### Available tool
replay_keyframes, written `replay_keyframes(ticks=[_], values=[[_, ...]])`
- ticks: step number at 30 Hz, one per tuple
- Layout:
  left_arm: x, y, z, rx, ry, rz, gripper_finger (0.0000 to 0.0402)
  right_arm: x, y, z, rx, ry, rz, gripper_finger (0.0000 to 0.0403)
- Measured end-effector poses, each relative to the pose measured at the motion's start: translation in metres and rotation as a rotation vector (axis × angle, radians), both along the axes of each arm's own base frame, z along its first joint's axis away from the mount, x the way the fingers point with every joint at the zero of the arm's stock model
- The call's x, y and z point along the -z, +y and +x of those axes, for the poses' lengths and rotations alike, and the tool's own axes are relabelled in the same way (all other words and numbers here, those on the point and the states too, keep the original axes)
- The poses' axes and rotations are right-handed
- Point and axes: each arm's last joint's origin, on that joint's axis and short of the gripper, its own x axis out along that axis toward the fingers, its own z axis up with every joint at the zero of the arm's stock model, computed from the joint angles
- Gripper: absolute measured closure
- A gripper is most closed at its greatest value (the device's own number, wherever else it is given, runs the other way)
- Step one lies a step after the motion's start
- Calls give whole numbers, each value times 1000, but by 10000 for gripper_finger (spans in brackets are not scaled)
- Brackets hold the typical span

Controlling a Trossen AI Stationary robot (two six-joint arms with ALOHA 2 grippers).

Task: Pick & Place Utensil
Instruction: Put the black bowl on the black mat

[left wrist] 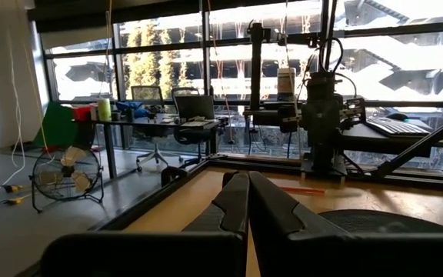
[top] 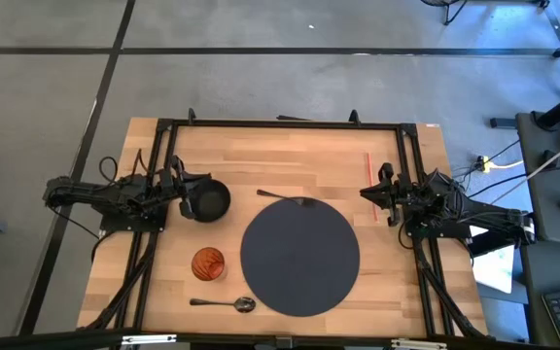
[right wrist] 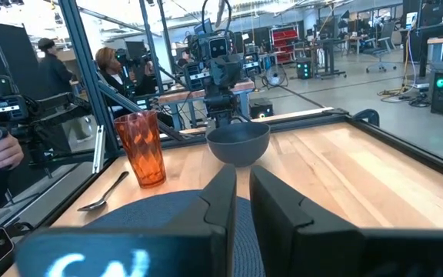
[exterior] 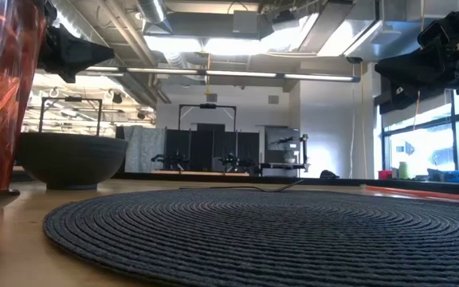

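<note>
A silver spoon (top: 224, 304) lies flat on the wood near the table's near edge, left of a round dark placemat (top: 299, 255); it also shows in the right wrist view (right wrist: 102, 192). A dark fork (top: 282, 195) lies at the mat's far rim. A black bowl (top: 214, 202) and an orange glass (top: 208, 263) stand left of the mat. My left gripper (top: 189, 201) hangs shut in the air just left of the bowl and above it (exterior: 94, 54). My right gripper (top: 366, 194) hovers off the mat's right far side, fingers nearly together (right wrist: 242, 188).
A thin red stick (top: 368, 165) lies on the wood near the right arm's base. A black frame (top: 280, 122) runs round the table's edges. People (right wrist: 114, 69) stand beyond the table's near side. Bare wood shows at the far side (top: 290, 156) and right of the mat (top: 397, 282).
</note>
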Motion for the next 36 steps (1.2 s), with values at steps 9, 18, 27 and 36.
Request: replay_keyframes(ticks=[9, 18, 27, 36], values=[[0, 0, 0, -5, 0, -1, 398, 0, 0, 0, 0, 0, 0, 361], [0, 2, -1, -83, 1, -16, 398, 0, 0, 0, 0, 5, 1, 361], [0, 3, -2, -126, 1, -25, 398, 1, 0, 0, 1, 6, -28, 384], [0, 3, -2, -128, 2, -25, 398, 0, 0, 0, 3, 5, -53, 380]])
